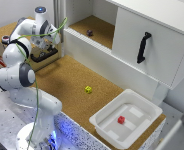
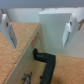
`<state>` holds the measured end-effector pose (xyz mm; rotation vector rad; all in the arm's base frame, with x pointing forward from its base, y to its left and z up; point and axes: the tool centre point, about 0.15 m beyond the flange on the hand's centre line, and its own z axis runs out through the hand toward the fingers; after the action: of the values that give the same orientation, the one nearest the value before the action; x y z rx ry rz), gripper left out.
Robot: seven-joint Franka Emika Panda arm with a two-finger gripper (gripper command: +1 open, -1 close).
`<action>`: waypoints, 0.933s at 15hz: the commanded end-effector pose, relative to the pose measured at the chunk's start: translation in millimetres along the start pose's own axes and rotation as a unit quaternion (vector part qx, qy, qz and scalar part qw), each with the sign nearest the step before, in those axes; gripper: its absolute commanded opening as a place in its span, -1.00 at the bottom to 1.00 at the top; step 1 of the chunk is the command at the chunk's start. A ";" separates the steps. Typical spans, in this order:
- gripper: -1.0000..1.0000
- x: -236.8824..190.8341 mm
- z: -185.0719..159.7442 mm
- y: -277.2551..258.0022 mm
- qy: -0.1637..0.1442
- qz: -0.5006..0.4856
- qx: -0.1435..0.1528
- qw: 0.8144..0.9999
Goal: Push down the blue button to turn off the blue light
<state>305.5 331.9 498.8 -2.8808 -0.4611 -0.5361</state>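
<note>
I am hovering my end effector (image 2: 42,27), fingers spread wide and holding nothing, over the cork-topped box (image 1: 44,53) at the bench's (image 1: 67,80) ten o'clock; the blue button is hidden beneath, so I cannot confirm contact.

Both views are pretty soft and low-res, wrist view blurrier. Lighting's even and bright, only faint shadows. Blue glow at the arm's base (image 1: 62,129).

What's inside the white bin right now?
The white bin holds one small red cube, lying on its floor near the middle. Nothing else shows in the exterior view; the strip of floor just behind its near wall is hidden.
</note>
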 end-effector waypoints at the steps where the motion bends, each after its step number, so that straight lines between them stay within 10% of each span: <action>1: 1.00 -17.4 -42.5 -70.9 -0.091 -0.096 -0.048 0.990; 4: 1.00 -51.1 -62.2 -116.2 -0.100 -0.148 -0.075 0.981; 14: 1.00 -59.2 -105.5 -214.3 -0.125 -0.301 -0.025 0.945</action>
<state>147.9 445.9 580.7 -2.7585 -1.1653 -0.4441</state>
